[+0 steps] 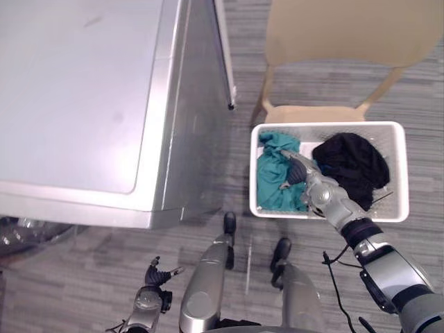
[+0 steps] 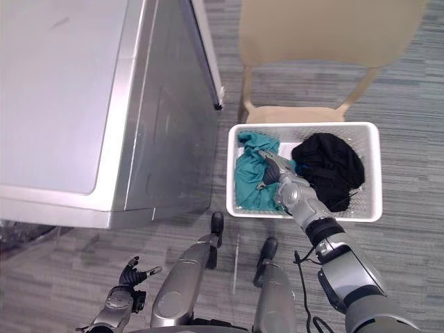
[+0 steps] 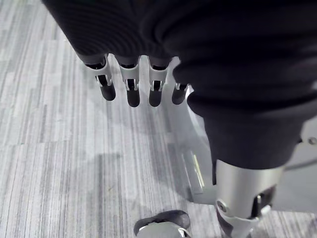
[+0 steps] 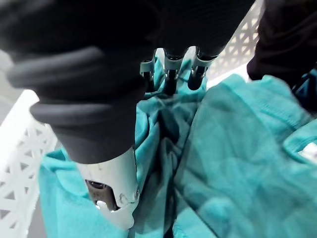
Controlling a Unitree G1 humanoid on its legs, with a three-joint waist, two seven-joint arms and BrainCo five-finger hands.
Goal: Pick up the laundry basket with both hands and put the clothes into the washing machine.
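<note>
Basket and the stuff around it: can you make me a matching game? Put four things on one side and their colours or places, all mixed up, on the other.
Things
1. teal cloth
2. black cloth
3. chair
4. washing machine

Colours or places
A. beige, behind the basket
B. silver-grey, on the robot's left
C. in the basket, under the right hand
D. in the basket, on the side away from the washing machine

Pairs: 1-C, 2-D, 3-A, 4-B

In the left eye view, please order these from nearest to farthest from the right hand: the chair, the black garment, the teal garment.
1. Teal garment, under the right hand, left part of the basket.
2. Black garment, basket's right part.
3. Chair, behind the basket.
</note>
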